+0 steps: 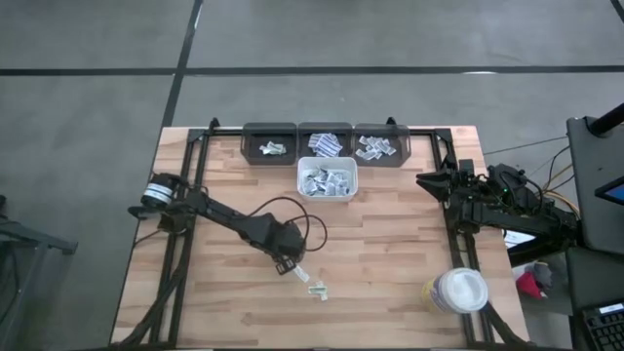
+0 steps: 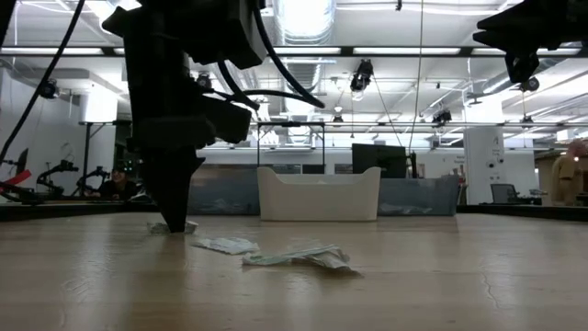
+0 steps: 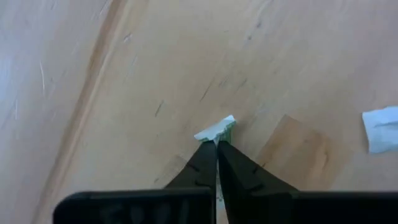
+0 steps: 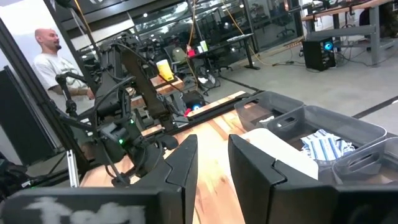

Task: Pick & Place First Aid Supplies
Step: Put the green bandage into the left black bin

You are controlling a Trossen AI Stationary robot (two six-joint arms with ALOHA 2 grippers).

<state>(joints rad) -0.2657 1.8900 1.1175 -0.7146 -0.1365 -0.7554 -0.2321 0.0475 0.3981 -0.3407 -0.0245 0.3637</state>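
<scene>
Left gripper (image 3: pixel 217 142) down on the table (image 1: pixel 390 253), fingers pinched together on a greenish sachet's (image 3: pixel 217 129) edge, presumably to lift it toward the bins (image 1: pixel 327 143); two more sachets (image 1: pixel 314 283) lie beside; right gripper (image 4: pixel 211 155) waits parted, right edge.

Pinched sachet (image 3: pixel 216 129) mostly hidden by end effector (image 3: pixel 217 144).

Landmark: the sachet-filled bin (image 1: pixel 328 181) on the bench (image 1: pixel 390 253). Three bins (image 1: pixel 325 142) in a row just behind it. Left end effector (image 1: pixel 290 266) in front, pinching a sachet (image 3: pixel 217 130); two loose sachets (image 1: pixel 316 287) beside. Tub (image 1: pixel 456 291) front-right. Right end effector (image 1: pixel 426 180) to its right.
</scene>
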